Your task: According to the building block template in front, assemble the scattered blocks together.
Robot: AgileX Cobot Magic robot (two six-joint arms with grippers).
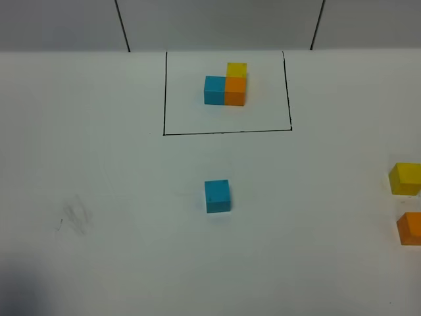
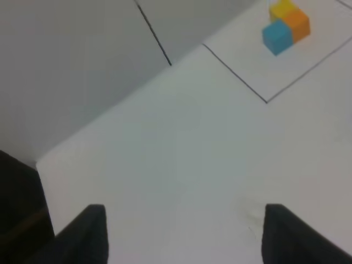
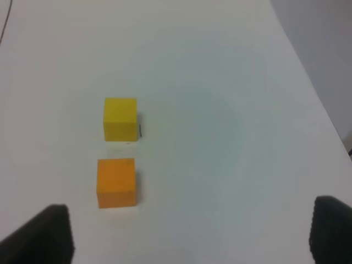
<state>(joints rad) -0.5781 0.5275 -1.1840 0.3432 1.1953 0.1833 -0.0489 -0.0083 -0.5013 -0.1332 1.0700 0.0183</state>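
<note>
The template (image 1: 225, 85) is an L of blue, orange and yellow cubes inside a drawn black rectangle (image 1: 227, 132) at the back of the white table; it also shows in the left wrist view (image 2: 286, 26). A loose blue cube (image 1: 217, 196) sits mid-table. A loose yellow cube (image 1: 405, 178) and a loose orange cube (image 1: 410, 228) sit at the right edge of the exterior view, and also show in the right wrist view as yellow (image 3: 120, 118) and orange (image 3: 116, 182). My left gripper (image 2: 181, 234) is open over bare table. My right gripper (image 3: 190, 236) is open, short of the orange cube. Neither gripper shows in the exterior view.
A grey wall with two dark seams (image 1: 122, 26) stands behind the table. A faint grey smudge (image 1: 75, 217) marks the table at the left. The table's right edge (image 3: 324, 110) lies well to the right of the yellow and orange cubes.
</note>
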